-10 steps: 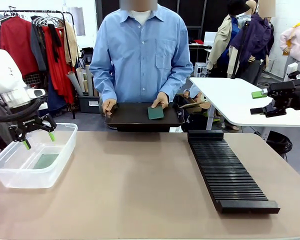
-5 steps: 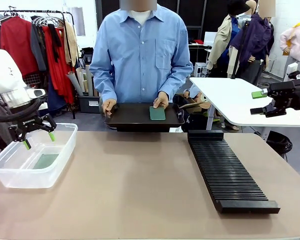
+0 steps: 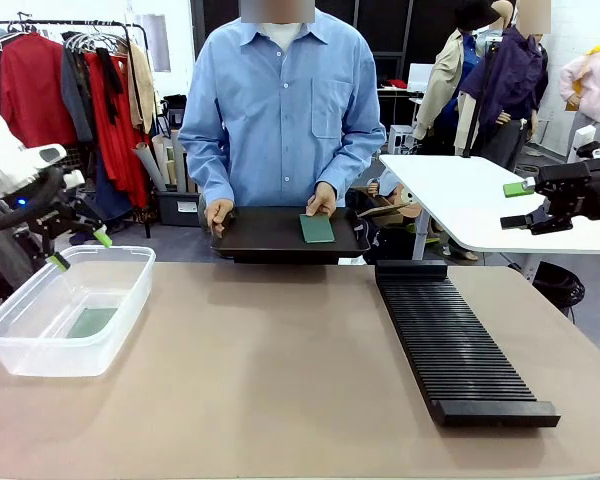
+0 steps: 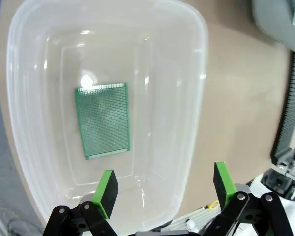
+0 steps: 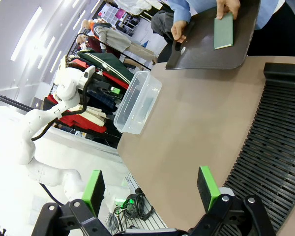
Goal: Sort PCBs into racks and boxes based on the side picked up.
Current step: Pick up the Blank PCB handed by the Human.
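A clear plastic box [image 3: 68, 310] stands at the table's left with one green PCB [image 4: 102, 120] flat on its bottom [image 3: 90, 322]. My left gripper [image 3: 78, 250] hangs open and empty above the box's far rim; its green-padded fingers [image 4: 107, 192] frame the box [image 4: 182, 73] from above. The long black slotted rack [image 3: 455, 341] lies on the right half, with nothing in its slots. My right gripper [image 3: 525, 204] is open and empty, high off the table's right edge. A person holds a flat black tray [image 3: 270, 238] at the far edge, one hand on a darker green PCB [image 3: 316, 228] [image 5: 224, 30].
The tan table [image 3: 280, 380] stretches bare between box and rack. A white side table [image 3: 460, 195] stands behind the rack at the right. A clothes rail [image 3: 70, 80] fills the back left.
My left gripper has risen, from inside the box's rim to above it. The person's hand has nudged the dark PCB slightly right on the tray.
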Tool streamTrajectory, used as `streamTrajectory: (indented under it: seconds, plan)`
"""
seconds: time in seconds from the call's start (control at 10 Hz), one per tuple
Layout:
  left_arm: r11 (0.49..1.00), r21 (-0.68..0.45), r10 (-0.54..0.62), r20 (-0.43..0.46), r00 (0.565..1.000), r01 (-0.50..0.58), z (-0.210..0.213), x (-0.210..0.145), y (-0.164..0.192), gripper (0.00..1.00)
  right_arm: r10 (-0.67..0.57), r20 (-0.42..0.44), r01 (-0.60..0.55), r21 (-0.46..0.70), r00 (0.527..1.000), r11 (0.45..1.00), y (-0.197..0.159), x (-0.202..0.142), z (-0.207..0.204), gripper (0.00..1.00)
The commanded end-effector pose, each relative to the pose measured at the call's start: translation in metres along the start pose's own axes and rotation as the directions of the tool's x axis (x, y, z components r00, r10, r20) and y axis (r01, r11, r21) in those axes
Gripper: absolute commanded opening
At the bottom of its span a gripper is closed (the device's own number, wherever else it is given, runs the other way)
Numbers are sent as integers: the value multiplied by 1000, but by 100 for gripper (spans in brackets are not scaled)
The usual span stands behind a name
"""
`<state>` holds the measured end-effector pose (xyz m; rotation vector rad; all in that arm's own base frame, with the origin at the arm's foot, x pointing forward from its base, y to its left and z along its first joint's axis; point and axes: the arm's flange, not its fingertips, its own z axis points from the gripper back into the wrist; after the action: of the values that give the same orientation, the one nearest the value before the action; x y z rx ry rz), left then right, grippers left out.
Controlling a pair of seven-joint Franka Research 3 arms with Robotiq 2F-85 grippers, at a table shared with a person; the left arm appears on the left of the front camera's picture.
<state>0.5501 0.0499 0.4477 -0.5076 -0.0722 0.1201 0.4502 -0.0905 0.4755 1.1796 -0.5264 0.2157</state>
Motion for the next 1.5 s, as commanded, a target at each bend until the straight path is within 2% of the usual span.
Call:
streamTrajectory:
  seconds: [0.0,0.1,0.3,0.4,0.5,0.6,0.7,0.9,1.0,1.1,1.4]
  plan:
    - [976,-161,-145,9,989,144,12,-21,7,100,6,2,-6,8,1000,1000,2,1,1,100]
    - [948,-234,-212,42,976,216,21,-23,6,100,6,2,-6,8,1000,1000,2,1,1,100]
    - [819,-423,-351,167,922,388,35,-19,11,100,6,2,-6,8,1000,1000,2,1,1,100]
    - [758,-485,-395,192,899,437,37,-14,12,100,6,2,-6,8,1000,1000,2,1,1,100]
    - [720,-519,-418,207,885,461,36,-9,12,100,6,2,-6,8,1000,1000,2,1,1,100]
    - [663,-562,-433,252,865,495,37,-4,12,100,6,2,-6,8,1000,1000,2,1,1,100]
    - [630,-567,-441,302,845,531,36,-2,9,100,6,2,-6,8,1000,1000,2,1,1,100]
    - [583,-597,-461,316,829,552,31,7,3,100,6,2,-6,8,1000,1000,2,1,1,100]
    - [597,-600,-415,338,845,533,31,8,2,100,6,2,-6,8,1000,1000,2,1,1,100]
    - [623,-573,-448,296,843,532,28,0,4,100,6,2,-6,8,1000,1000,2,1,1,100]
    - [623,-573,-448,296,843,532,28,0,4,100,6,2,-6,8,1000,1000,2,1,1,100]
